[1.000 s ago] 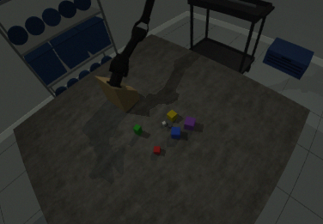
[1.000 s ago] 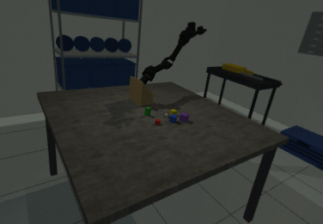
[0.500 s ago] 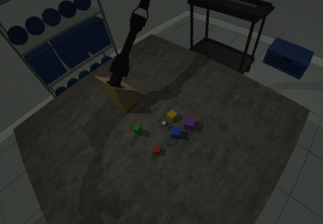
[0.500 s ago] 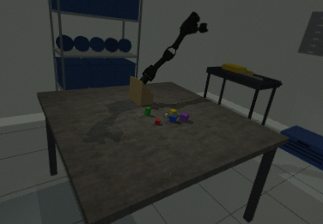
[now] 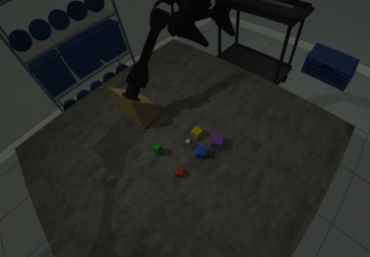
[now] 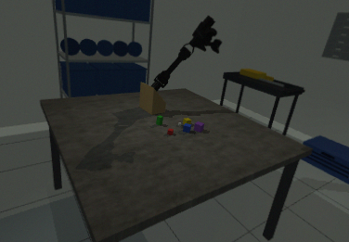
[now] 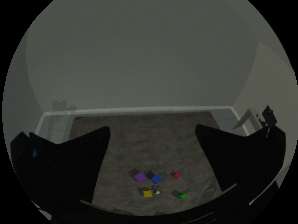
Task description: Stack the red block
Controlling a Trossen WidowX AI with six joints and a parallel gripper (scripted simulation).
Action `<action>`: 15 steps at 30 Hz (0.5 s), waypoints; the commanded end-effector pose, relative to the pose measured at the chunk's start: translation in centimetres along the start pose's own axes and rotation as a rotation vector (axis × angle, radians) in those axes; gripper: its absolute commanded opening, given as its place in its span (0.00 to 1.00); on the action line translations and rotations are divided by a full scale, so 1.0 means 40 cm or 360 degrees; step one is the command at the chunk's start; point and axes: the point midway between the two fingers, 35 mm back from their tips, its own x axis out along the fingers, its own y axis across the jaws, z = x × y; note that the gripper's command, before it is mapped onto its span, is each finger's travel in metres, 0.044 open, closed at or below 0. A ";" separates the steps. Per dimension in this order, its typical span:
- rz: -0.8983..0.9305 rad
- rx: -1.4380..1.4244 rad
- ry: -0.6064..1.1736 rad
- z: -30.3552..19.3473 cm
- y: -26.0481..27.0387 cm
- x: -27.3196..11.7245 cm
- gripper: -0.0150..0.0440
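Observation:
The red block (image 5: pixel 179 172) (image 6: pixel 170 132) (image 7: pixel 177 175) is a small cube lying on the table. The green tower (image 5: pixel 157 149) (image 6: pixel 160 121) (image 7: pixel 183 196) stands upright apart from it, nearer the arm's base, with nothing on top. My gripper (image 5: pixel 219 39) (image 6: pixel 213 49) (image 7: pixel 154 130) is open and empty, raised high above the table and far from both. In the wrist view its two dark fingers stand wide apart, with the blocks small and distant below between them.
A blue block (image 5: pixel 201 152) (image 6: pixel 187 128) (image 7: pixel 156 179), a purple block (image 5: pixel 217 141) (image 6: pixel 199 127) (image 7: pixel 140 177) and a yellow block (image 5: pixel 197 132) (image 6: pixel 187 121) (image 7: pixel 147 194) lie near a small white piece (image 5: pixel 188 141) (image 7: pixel 157 192). A wooden wedge (image 5: pixel 135 109) (image 6: pixel 151 100) is at the arm's base.

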 end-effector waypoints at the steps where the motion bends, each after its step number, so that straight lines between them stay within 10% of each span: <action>1: -0.0012 -0.0071 0.0167 -0.051 -0.057 0.088 1.00; 15: 0.0118 -0.0519 0.0785 -0.314 -0.228 0.371 1.00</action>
